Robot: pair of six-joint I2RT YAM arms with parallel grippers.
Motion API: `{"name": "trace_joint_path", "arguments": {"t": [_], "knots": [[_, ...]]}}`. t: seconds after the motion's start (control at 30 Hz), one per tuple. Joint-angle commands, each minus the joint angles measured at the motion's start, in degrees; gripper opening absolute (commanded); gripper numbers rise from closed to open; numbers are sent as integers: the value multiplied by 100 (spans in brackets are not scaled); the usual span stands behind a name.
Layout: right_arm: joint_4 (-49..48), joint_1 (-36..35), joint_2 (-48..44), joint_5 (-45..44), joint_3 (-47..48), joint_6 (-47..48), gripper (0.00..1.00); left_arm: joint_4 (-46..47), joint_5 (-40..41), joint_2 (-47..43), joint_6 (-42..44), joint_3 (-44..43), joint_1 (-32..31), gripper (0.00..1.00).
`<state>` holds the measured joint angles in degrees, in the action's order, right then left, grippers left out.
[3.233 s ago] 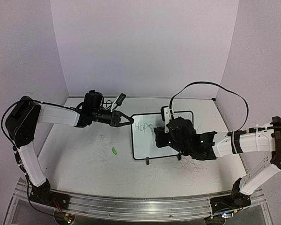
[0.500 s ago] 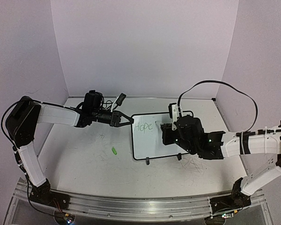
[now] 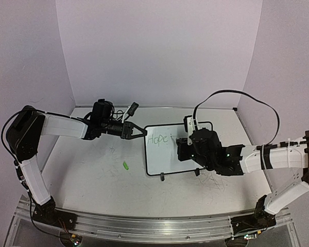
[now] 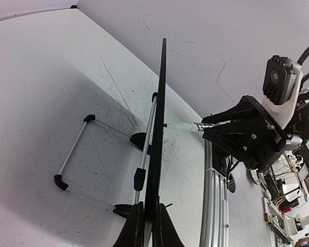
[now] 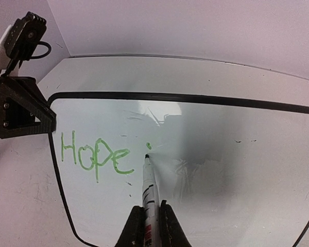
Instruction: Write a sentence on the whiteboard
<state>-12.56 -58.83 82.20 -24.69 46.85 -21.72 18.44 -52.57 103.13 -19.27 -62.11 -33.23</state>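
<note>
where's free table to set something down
Near-left table, between the left arm and the green scrap, is bare; so is the front strip below the whiteboard. Crowded at the board: left hand clamps it, right hand writes.

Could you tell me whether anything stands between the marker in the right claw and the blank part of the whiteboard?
Nothing visible does. The marker in the right claw has its tip at the whiteboard just right of "Hope", and the surface beyond is bare. The left claw grips only the board's left edge.

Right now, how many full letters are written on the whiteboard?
4: H, o, p, e, in one row on the whiteboard's left side. A green dot follows, not yet a letter.
</note>
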Motion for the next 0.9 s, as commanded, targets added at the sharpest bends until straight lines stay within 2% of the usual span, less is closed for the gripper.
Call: {"name": "trace_joint_path", "arguments": {"t": [0.0,0.87], "knots": [[-46,18,66,-260,155,-98,0,99,-236,-284,-51,18,-45,0],[280,-86,39,-146,-114,-403,0,99,-217,-318,-49,28,-51,0]]}}
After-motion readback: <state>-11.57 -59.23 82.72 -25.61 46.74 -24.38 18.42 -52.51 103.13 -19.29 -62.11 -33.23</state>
